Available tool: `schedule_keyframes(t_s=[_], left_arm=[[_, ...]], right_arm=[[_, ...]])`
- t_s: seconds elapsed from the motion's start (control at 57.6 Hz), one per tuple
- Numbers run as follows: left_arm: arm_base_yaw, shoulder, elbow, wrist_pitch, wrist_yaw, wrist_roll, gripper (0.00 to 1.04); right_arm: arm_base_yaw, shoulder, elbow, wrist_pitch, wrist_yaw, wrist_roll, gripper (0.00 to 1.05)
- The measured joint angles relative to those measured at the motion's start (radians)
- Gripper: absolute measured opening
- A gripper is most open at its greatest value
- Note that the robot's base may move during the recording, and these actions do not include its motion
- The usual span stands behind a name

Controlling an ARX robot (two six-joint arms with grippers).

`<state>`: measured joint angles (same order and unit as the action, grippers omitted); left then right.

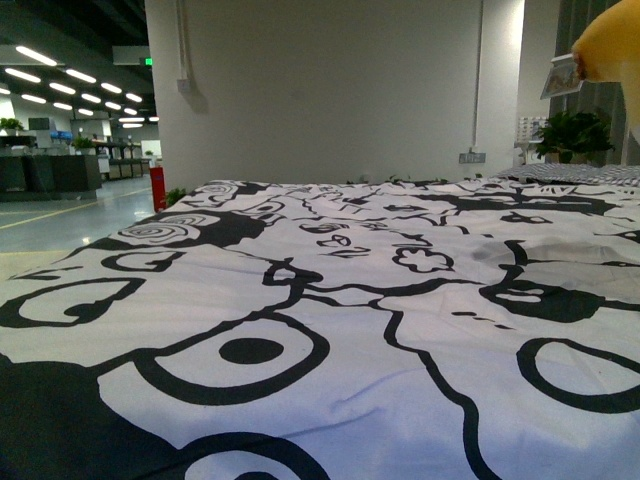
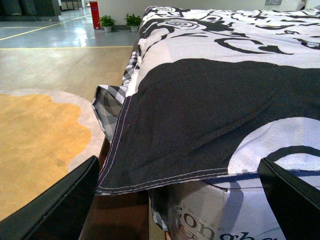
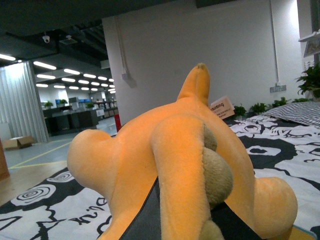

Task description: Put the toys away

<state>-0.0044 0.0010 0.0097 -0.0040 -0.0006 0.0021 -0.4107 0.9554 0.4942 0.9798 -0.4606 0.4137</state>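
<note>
Right gripper (image 3: 190,227) shows only as dark fingers (image 3: 142,220) low in its wrist view, closed against the yellow-orange plush toy (image 3: 170,150). The toy's body fills the space between them, so it is gripped. In the front view the toy hangs high at the right edge, well above the black-and-white bedspread (image 1: 330,290), with a white sign in the background beside it. At the bedspread's hemmed corner the left gripper (image 2: 172,200) has its fingers (image 2: 55,205) spread wide with nothing between them — a checked sheet (image 2: 112,97) shows under the hem and an orange rug (image 2: 35,145) lies on the floor beside.
</note>
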Motion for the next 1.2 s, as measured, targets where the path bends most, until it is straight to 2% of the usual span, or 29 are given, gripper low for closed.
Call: schedule_keyframes(t_s=[0.156, 0.4, 0.799, 1.199], left_arm=[[0.0, 0.0, 0.0, 0.0, 0.0, 0.0, 0.98], [0.0, 0.0, 0.0, 0.0, 0.0, 0.0, 0.98], [0.0, 0.0, 0.0, 0.0, 0.0, 0.0, 0.98], [0.0, 0.0, 0.0, 0.0, 0.0, 0.0, 0.98]], right_arm=[[-0.107, -0.141, -0.066, -0.024, -0.091, 0.123, 0.07], [-0.155, -0.285, -0.153, -0.087, -0.151, 0.191, 0.07], [-0.087, -0.586, -0.286, -0.336, -0.142, 0.179, 0.07], [-0.026, -0.655, -0.32, -0.423, -0.095, 0.11, 0.07]])
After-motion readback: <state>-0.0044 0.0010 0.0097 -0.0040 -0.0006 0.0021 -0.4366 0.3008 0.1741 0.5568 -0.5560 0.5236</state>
